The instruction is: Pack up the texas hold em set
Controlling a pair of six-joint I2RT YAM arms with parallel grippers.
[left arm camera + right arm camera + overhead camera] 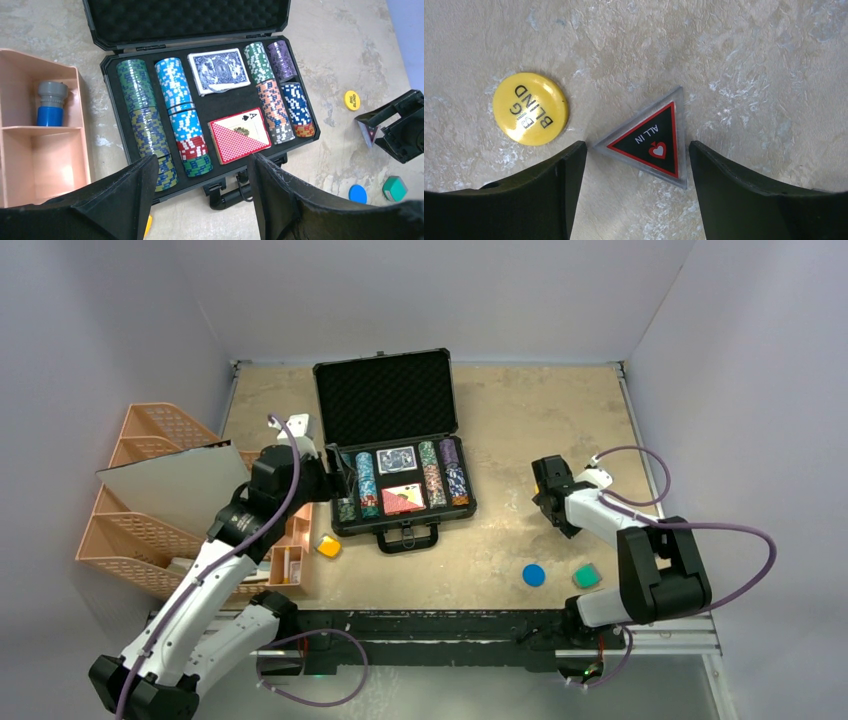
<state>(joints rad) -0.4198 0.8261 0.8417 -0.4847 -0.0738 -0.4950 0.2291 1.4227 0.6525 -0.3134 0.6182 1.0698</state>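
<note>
The black briefcase [385,395] lies open at the table's middle, lid up, handle toward the arms. Chip stacks [175,115] fill its foam rows. Between them lie a blue deck [219,71] and a red deck [239,136] topped by an ace of spades marked "A".

To the right of the case, on bare tabletop, a clear triangle [651,140] reads "ALL IN" over a small red pip, probably a spade. A yellow button [530,108] reading "BIG BLIND" lies just beside it, on the case's side.

The right gripper [636,150] straddles the triangle, jaws wide. One corner is close to a finger [569,175]; contact is unclear.

The left gripper [202,162] hovers over the case's left edge, jaws wide and empty.

A blue disc [534,575] lies nearer the arms; any lettering on it is unreadable.
</note>
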